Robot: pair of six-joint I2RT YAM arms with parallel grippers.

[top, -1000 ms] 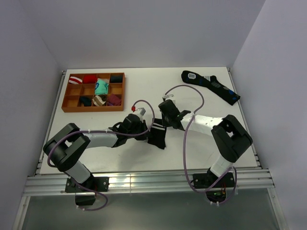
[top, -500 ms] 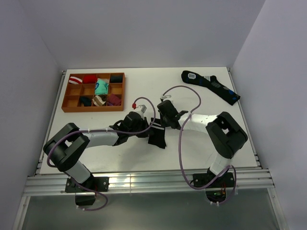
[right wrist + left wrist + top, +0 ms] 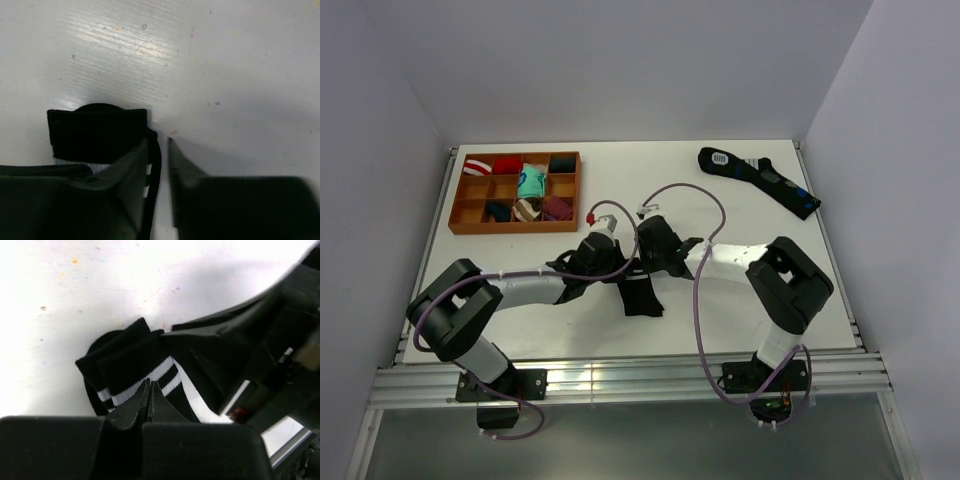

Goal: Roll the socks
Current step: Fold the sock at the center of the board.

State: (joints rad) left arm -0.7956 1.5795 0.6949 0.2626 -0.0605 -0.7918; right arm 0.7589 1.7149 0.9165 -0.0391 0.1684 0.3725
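Observation:
The black sock [image 3: 642, 298] with two white stripes at its cuff lies bunched on the white table between my two arms. In the left wrist view its striped cuff [image 3: 135, 365] is folded over. My left gripper [image 3: 150, 382] is shut with its tips just over the cuff at the stripes. From above, the left gripper [image 3: 618, 272] meets the sock's upper left end. My right gripper [image 3: 640, 266] comes in from the right, close against it. In the right wrist view the right gripper [image 3: 159, 142] stands a narrow gap open. A thin edge of the sock [image 3: 97, 132] lies against its left finger.
A brown divided tray [image 3: 515, 229] at the back left holds several colourful rolled sock bundles [image 3: 530, 182]. A longer dark sock with blue marks and a white patch [image 3: 760, 178] lies at the back right. Purple cables loop over both arms.
The right gripper and the sock have shifted a little left and toward the near edge. The right gripper's jaws have parted slightly from shut.

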